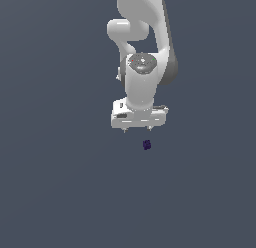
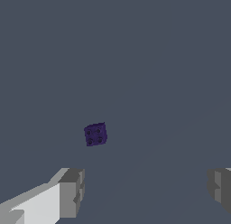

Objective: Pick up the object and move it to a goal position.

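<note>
The object, a tiny dark navy-purple cube [image 1: 146, 144], lies on the flat dark grey floor. In the wrist view the cube [image 2: 95, 134] shows four small dimples on its upper face. My white gripper [image 1: 137, 130] hangs just beyond the cube in the exterior view, with only its short fingertips showing under the hand. In the wrist view the gripper [image 2: 146, 191] is open and empty, its two grey fingertips [image 2: 72, 191] wide apart. The cube lies ahead of the fingers, nearer the left one, outside the gap.
The white arm [image 1: 145, 47] rises behind the gripper in the exterior view. The dark grey floor [image 1: 60, 182] stretches around with nothing else showing on it.
</note>
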### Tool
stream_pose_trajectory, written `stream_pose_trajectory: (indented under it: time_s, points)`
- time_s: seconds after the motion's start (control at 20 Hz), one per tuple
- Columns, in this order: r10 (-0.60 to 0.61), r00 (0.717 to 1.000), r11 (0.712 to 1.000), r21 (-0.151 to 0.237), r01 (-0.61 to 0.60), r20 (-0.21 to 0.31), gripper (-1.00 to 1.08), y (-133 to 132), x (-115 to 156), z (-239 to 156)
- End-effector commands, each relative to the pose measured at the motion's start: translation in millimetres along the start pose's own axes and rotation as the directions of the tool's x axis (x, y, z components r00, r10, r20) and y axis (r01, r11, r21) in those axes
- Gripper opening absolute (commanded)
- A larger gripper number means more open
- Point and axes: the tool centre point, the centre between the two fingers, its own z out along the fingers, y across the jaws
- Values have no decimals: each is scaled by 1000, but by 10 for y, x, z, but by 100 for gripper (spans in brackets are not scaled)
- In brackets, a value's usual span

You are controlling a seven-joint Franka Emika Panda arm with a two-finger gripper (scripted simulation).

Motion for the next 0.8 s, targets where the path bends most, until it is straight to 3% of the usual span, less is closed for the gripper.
stream_pose_trajectory:
  time_s: [0.0, 0.45, 0.75]
  points:
    - [0, 1000, 1000, 0, 0, 0, 100, 0, 0, 0]
    - [39, 999, 999, -5, -39, 2, 100, 240, 45, 22]
    - [33, 999, 999, -6, -33, 2, 100, 216, 47, 51]
